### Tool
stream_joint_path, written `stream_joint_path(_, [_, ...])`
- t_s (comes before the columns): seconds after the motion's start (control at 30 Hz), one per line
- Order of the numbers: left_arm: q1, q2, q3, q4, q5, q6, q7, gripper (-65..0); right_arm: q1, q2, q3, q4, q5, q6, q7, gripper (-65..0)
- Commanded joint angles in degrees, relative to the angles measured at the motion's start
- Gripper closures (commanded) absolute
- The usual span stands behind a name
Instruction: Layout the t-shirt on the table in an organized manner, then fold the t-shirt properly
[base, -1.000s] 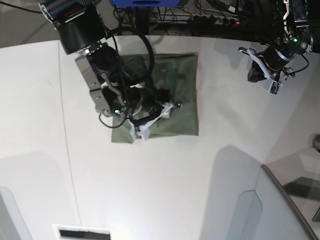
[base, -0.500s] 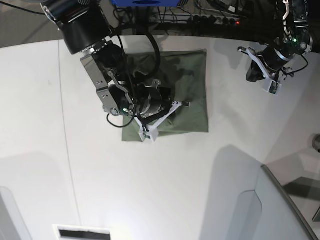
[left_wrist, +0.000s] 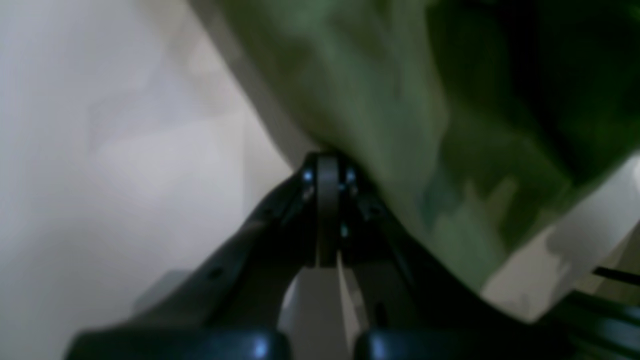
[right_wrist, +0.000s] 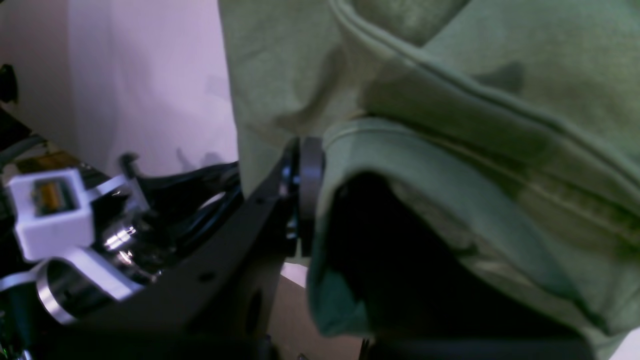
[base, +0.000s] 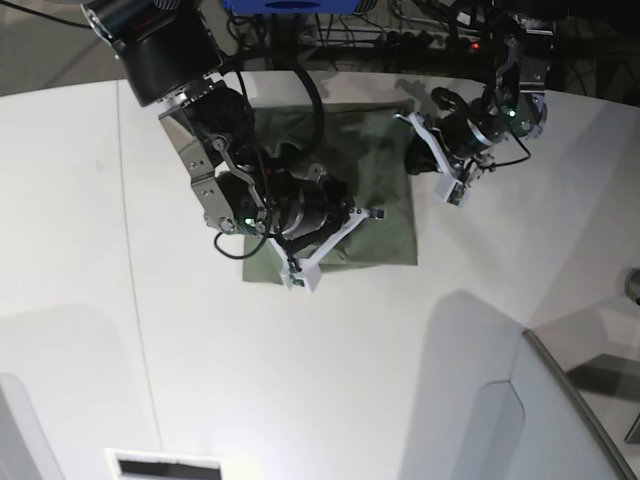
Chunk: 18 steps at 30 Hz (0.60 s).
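- Nearest in the base view, a grey angled panel (base: 560, 410) stands at 5 o'clock, and a small white-framed dark slot (base: 165, 466) sits at the 7 o'clock edge.
- The table (base: 330, 360) is a broad white top; a thin dark seam (base: 135, 300) runs down its 9 o'clock side.
- The t-shirt (base: 380, 215) lies on the table above centre, toward 12 o'clock, as an olive-green squarish bundle with rumpled layers.
- The right gripper (base: 300, 275) reaches in from 11 o'clock and sits low over the middle of the shirt.
- In the right wrist view the right gripper (right_wrist: 305, 195) has its jaws drawn together on a fold of the t-shirt (right_wrist: 450, 150); a hemmed edge bulges out beside the dark fingertip (right_wrist: 310, 165), with a shadowed hollow under the lifted layer.
- To 9 o'clock in that view the other arm's white-and-black parts (right_wrist: 65, 225) show above pale table (right_wrist: 140, 75).
- The left gripper (base: 425, 150) comes in from 1 o'clock and sits at the shirt's far corner, at 2 o'clock of the cloth.
- In the blurred left wrist view the left gripper (left_wrist: 327, 200) has its jaws pressed together, with green t-shirt (left_wrist: 380, 100) cloth draped right at its tip; whether any cloth is caught between them cannot be told.
- Farthest, at 12 o'clock beyond the table edge, lie dark cables and a blue object (base: 290, 6).
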Motion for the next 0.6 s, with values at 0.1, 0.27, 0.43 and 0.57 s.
stream_joint_path(0.1, [-1.4,0.5,0.3,0.0,-0.4,0.1,-0.8,0.0,1.1,-0.7,-0.1,1.5,0.7,0.3,-1.2,-2.7])
stream_joint_path(0.27, [-2.0,0.9,0.3,0.2,-0.4,0.1,-0.7,0.0,1.2,-1.1,-0.1,1.5,0.7,0.3,-1.1,-2.7])
stream_joint_path(0.43, [-2.9,1.3,0.4,-0.1,-0.4,0.1,-0.7,0.0,1.3,-1.2,-0.2,1.5,2.5,0.3,-1.2,-2.6])
stream_joint_path(0.57, [-3.1,1.5,0.4,0.0,-0.4,0.1,-0.6,0.0,2.7,-1.0,-3.9,0.9,8.0,0.3,-0.7,-2.7])
